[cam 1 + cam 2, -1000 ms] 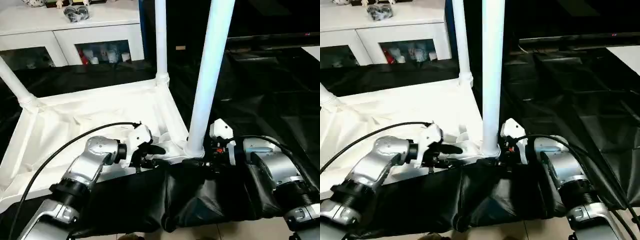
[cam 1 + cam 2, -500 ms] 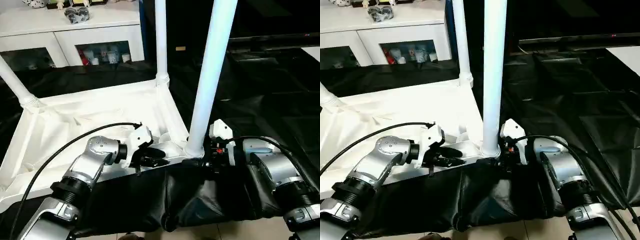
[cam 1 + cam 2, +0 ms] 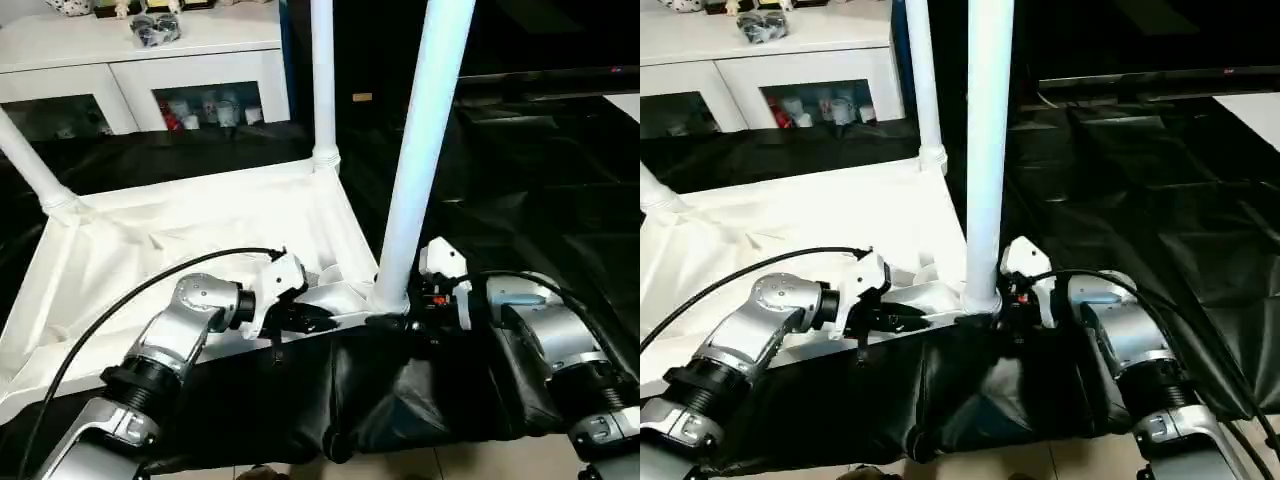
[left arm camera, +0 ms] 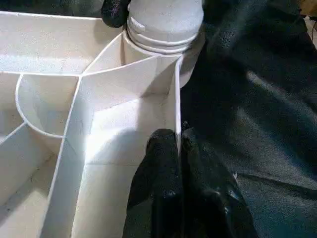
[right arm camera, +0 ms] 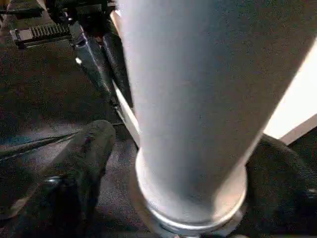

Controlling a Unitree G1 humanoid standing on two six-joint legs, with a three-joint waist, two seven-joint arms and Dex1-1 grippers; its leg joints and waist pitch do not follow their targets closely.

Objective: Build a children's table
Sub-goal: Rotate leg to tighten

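The tabletop (image 3: 200, 240) is lying ribs-up on black sheeting (image 3: 520, 200), legs running out of frame. Left gripper (image 4: 178, 148) is pinching its rim; right gripper (image 5: 173, 163) (fingers apart) is straddling the nearest leg (image 3: 420, 150).

My forearms are ribbed silver metal with black wrist rings. White housings cap each tool: left tool (image 3: 318, 321), right tool (image 3: 392, 322), black-fingered. Thin black cables loop over both.

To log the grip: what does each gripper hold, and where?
The left gripper pinches the tabletop by its near edge wall. The right gripper straddles the near leg's base, open.
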